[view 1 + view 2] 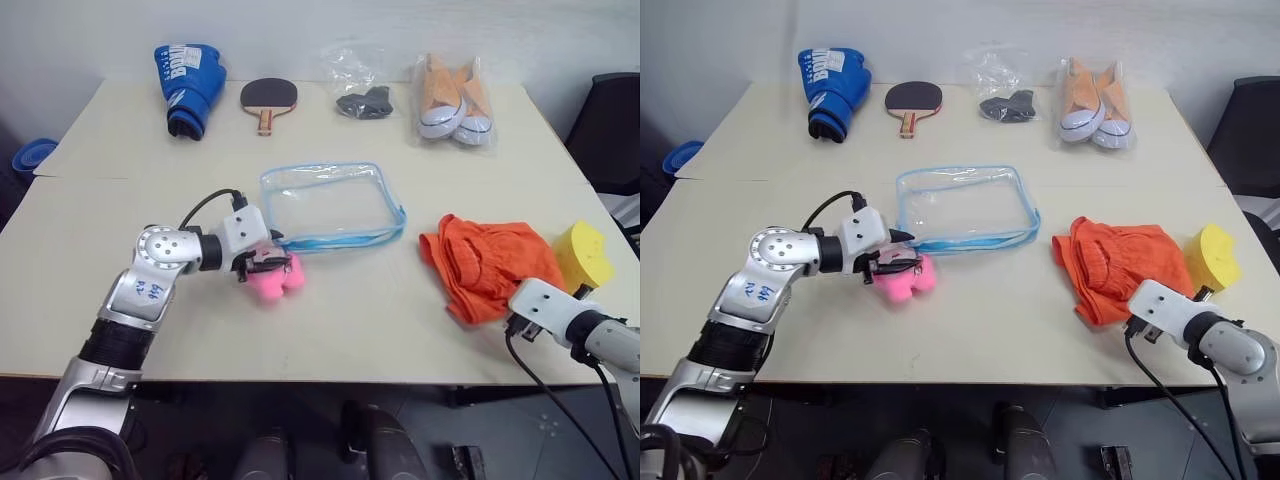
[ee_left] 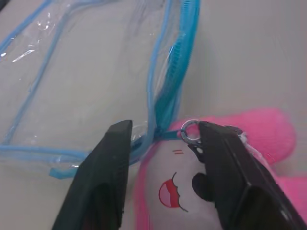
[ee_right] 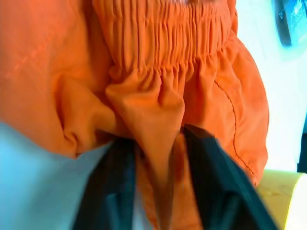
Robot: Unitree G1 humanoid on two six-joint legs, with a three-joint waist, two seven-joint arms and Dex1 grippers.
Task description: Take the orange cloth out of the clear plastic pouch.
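Beige table (image 1: 400, 330); clear plastic pouch (image 1: 330, 205) lies flat mid-table, long axis parallel to the front edge. Orange cloth (image 1: 488, 265) lies crumpled near the right edge. Left gripper (image 2: 163, 143) stands parted at the pouch corner; right gripper (image 3: 158, 158) stands parted around a cloth fold.

Head stereo downward; wrists close-up.

The left pincer (image 1: 262, 262) covers the top of the pink plush toy (image 1: 275, 281), and the orange cloth (image 3: 158, 86) runs off the right wrist view's edges.

Blue boxing glove (image 1: 189, 87), table-tennis paddle (image 1: 268, 98), bagged black item (image 1: 363, 102), bagged sneakers (image 1: 454, 103), pink plush toy (image 1: 274, 277), yellow foam wedge (image 1: 583, 255)
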